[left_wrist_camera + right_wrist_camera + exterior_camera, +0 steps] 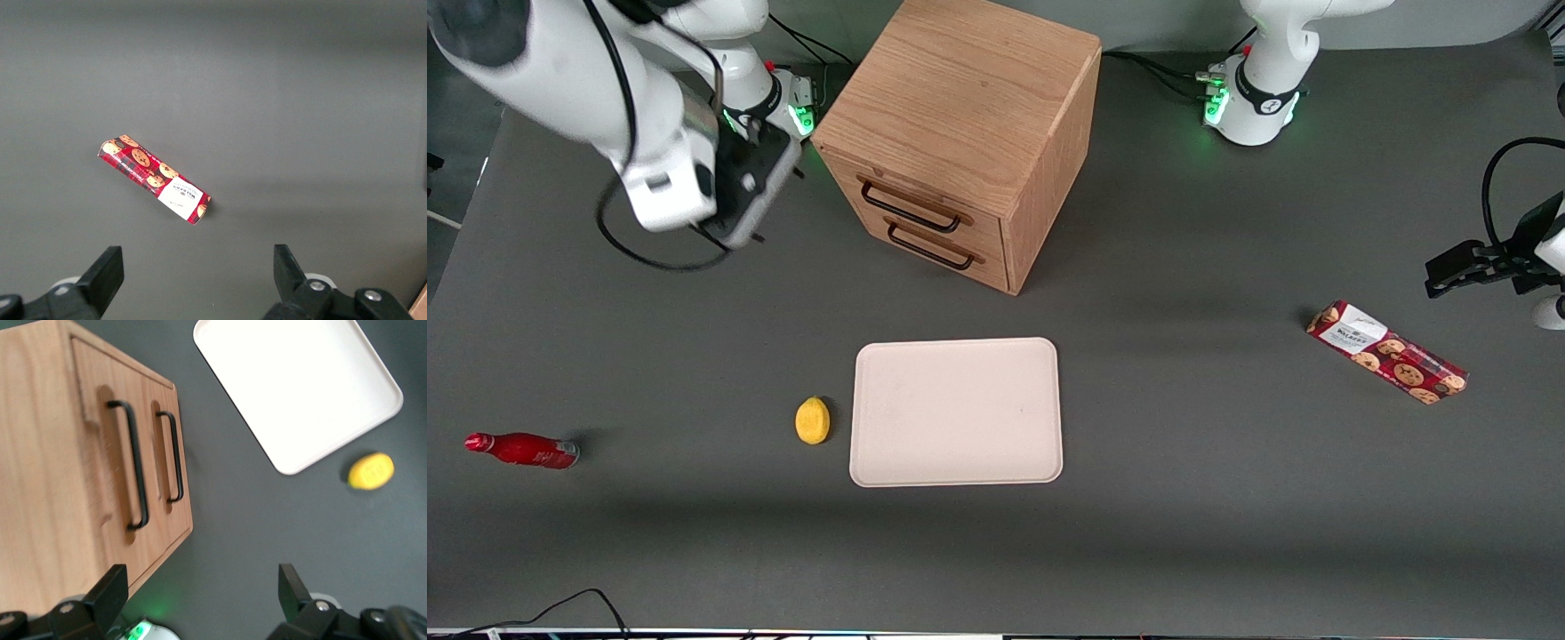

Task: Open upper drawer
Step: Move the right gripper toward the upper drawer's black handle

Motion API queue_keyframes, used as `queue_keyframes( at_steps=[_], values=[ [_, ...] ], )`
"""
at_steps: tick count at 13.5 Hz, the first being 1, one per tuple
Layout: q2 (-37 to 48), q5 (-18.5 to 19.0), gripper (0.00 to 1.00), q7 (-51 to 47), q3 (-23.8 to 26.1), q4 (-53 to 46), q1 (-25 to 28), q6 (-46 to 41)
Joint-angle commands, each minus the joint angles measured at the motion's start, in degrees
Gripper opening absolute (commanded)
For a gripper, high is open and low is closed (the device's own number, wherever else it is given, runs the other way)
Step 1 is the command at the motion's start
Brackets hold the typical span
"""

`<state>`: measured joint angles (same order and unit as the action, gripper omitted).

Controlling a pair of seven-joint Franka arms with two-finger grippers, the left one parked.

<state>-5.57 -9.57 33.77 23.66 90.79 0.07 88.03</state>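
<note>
— Oak is what fills my wrist camera: the cabinet [960,133], with the upper drawer [911,200] sitting flush above the lower drawer [938,249]. Each has a thin dark bar handle, the upper handle [131,463] and the lower handle [173,457].

— Where is your gripper [769,200] against that cabinet?

— In the air, just beside the cabinet toward the working arm's end of the table, higher than its drawer fronts and apart from both handles. My fingers [108,590] are spread wide with nothing between them.

— What else lies around the cabinet?

— In front of its drawers, nearer the front camera, a pale cream tray [957,412] lies flat on the grey table [1183,498]. A lemon [813,420] sits just beside the tray. A red bottle [523,450] lies on its side, well apart from the cabinet toward the working arm's end. A red cookie box [1387,352] lies toward the parked arm's end.
</note>
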Motion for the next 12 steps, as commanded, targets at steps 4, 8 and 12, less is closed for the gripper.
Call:
queue_keyframes(
  at_steps=[4,8,12],
  values=[
    [-10.2,-1.2,1.0,1.0,1.1,-1.2,0.9,6.8],
    [-10.8,-1.1,1.0,1.0,3.3,0.4,1.8,6.8],
    [-9.8,-0.5,1.0,-4.9,8.1,2.7,1.7,7.2]
  ],
)
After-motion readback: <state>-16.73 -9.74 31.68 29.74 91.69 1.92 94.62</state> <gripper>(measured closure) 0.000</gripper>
